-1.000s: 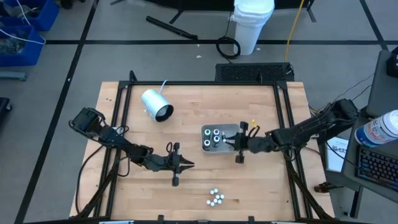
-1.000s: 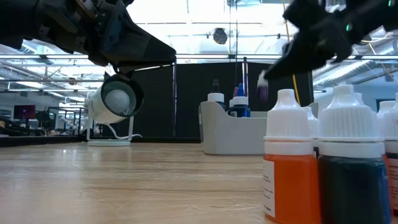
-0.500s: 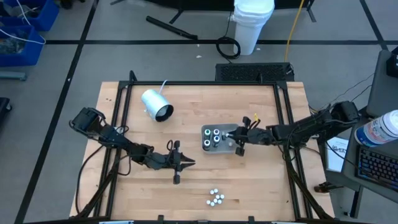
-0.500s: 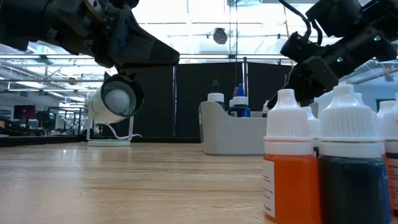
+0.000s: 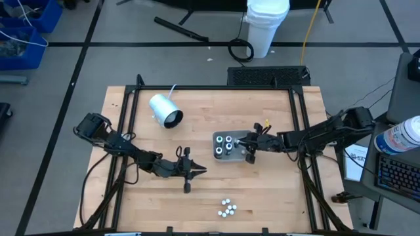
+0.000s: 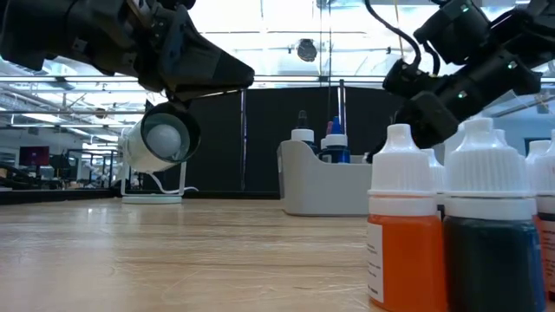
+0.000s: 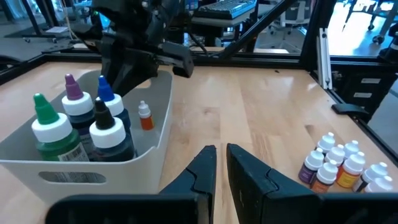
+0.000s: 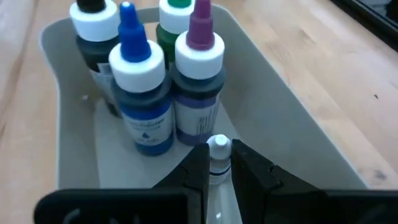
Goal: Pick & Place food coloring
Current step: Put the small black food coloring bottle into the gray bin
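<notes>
Currently four big cap-tipped dye bottles (image 8: pixel 143 93) stand in the grey plastic tray (image 8: pixel 292 137); right tool (image 8: pixel 219 163) pinches one tiny white-capped bottle (image 8: pixel 217 155); left tool (image 7: pixel 221 163) narrow.

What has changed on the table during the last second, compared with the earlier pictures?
The right hand, shut on a small white-capped bottle, moved down into the grey tray and now holds it inside, beside the four tall bottles. The left hand stayed hovering in place, as did the cluster of small bottles and the white cylinder.
</notes>
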Available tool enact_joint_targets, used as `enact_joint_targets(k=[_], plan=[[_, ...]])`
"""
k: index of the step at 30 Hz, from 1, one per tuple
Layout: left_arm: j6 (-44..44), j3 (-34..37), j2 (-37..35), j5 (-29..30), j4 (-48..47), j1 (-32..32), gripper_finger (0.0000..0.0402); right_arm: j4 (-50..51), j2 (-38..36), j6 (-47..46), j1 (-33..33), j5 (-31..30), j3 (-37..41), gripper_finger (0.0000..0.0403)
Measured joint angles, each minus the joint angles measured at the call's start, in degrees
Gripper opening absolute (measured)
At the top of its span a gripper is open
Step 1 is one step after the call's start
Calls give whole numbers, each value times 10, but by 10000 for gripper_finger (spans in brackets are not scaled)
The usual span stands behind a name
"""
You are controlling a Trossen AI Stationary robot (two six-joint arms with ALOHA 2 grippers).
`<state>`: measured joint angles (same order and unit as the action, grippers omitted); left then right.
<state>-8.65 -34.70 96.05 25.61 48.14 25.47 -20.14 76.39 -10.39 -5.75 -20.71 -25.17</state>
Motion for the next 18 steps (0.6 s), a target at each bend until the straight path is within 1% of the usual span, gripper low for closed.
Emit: enact_joint_targets(k=[4, 7, 13, 15, 18], plan=[[14, 0, 0, 0, 0, 0, 47, -19, 20, 2, 9, 1, -1, 43], [15, 0, 0, 0, 0, -2, 47, -33, 29, 2, 14, 15, -1, 43], [14, 0, 0, 0, 0, -8, 47, -27, 29, 4, 13, 15, 1, 44], [14, 0, 0, 0, 0, -8, 47, -27, 29, 4, 12, 15, 1, 50], [14, 0, 0, 0, 0, -8, 47, -25, 29, 0, 12, 14, 1, 71]])
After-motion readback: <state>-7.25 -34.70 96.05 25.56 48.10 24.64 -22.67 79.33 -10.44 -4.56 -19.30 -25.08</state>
